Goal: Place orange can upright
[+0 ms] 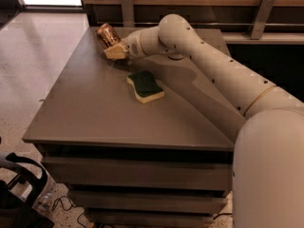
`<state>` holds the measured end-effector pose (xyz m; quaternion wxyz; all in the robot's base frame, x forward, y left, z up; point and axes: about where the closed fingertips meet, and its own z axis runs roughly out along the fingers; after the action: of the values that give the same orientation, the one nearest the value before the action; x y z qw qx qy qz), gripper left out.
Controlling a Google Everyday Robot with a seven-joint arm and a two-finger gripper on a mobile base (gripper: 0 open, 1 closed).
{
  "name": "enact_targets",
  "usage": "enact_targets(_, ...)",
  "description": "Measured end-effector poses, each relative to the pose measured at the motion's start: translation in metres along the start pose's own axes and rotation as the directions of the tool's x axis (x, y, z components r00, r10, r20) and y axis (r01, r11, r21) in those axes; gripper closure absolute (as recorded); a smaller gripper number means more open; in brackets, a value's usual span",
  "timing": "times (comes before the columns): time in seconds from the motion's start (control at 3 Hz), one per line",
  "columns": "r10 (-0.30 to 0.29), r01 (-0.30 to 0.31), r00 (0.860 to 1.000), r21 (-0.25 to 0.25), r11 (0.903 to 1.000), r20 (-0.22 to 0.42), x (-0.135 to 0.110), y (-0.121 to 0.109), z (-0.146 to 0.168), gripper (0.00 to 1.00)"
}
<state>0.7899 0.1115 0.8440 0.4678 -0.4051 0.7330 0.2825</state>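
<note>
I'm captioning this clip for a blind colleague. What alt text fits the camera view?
The robot's gripper grips the orange can, tilted, near the far left corner of a grey table. A green-and-yellow sponge lies flat near the table's middle, apart from the can, and the white arm reaches across from the right.

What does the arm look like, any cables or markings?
Cream-white arm of smooth rounded segments, small dark dots along it, one thin tan band. No cables visible. The tan gripper is at the orange can, near the table's far corner.
</note>
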Motion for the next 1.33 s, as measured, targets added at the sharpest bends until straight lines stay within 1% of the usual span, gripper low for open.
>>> enact_targets(1.33, 0.006, -0.006, 1.000, 0.001, 1.0000, 0.000, 0.0004, 0.0007, -0.0006, 1.00)
